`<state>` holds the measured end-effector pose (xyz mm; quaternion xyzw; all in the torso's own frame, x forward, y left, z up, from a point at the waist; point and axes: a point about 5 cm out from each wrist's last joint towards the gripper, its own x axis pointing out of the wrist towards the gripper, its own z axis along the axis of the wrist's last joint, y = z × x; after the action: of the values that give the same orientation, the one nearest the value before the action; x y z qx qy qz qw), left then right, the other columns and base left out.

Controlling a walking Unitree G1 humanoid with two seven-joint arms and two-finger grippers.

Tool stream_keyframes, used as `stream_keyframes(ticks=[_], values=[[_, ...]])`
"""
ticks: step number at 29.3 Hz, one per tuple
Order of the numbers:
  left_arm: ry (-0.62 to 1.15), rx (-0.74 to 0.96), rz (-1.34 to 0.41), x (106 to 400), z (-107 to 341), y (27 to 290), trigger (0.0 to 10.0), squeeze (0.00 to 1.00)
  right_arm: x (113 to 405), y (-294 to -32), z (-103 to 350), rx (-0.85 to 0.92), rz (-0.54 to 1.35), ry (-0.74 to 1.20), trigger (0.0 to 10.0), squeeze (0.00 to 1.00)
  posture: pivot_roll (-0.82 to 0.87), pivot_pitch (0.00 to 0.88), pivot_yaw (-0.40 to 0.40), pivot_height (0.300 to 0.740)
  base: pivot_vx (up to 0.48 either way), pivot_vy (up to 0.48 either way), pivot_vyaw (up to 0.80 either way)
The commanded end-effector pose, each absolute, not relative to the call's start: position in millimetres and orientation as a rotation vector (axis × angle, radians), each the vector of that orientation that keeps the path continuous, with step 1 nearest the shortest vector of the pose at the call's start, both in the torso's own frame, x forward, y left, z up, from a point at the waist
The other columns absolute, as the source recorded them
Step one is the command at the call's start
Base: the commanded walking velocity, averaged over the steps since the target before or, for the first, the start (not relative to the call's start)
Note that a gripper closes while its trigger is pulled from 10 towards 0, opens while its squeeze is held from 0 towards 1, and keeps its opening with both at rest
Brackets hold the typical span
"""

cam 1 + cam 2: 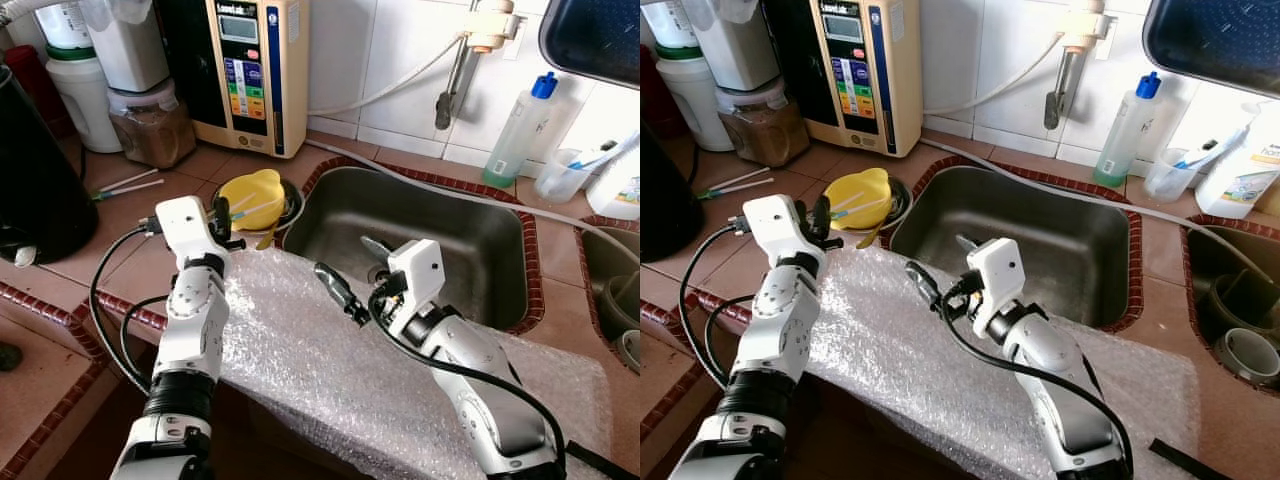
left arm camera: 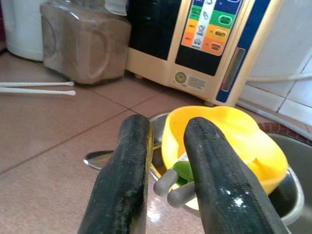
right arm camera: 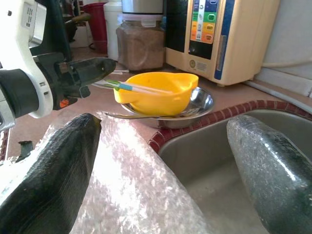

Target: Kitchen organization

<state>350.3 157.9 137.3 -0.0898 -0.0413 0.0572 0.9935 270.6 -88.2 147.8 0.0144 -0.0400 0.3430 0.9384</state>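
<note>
beside the yellow bowl (image 1: 252, 191), left end effector (image 1: 222, 218) nearly closed, right end effector (image 1: 352, 268) spread wide

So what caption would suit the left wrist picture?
Left gripper fingers slightly apart, aimed at a yellow bowl in a steel dish.

Yellow bowl (image 1: 254, 193) tipped inside a shiny metal bowl (image 1: 287, 209), left of middle, beside the sink, with sticks poking out.

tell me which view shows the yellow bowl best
The right wrist view: the yellow bowl sits unobstructed in the metal bowl. In the left wrist view black fingers partly cover it; in the eye views it is small.
</note>
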Motion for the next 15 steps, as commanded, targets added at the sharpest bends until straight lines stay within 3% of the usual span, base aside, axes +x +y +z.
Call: stream_keyframes(ticks=[1,15], values=[[-0.128,-0.161,0.112,354.4,149.8,157.6,0.0,0.0,270.7,-89.4,149.1,0.031,0.692,-0.088,10.0,0.0,0.06,0.0,-0.013,0.74,0.0,0.0,0.0],[-0.183,-0.135,0.154,350.7,157.2,164.5,0.0,0.0,271.9,-88.8,149.5,0.026,0.7,-0.086,10.0,0.0,0.06,0.0,-0.02,0.74,0.0,0.0,0.0]])
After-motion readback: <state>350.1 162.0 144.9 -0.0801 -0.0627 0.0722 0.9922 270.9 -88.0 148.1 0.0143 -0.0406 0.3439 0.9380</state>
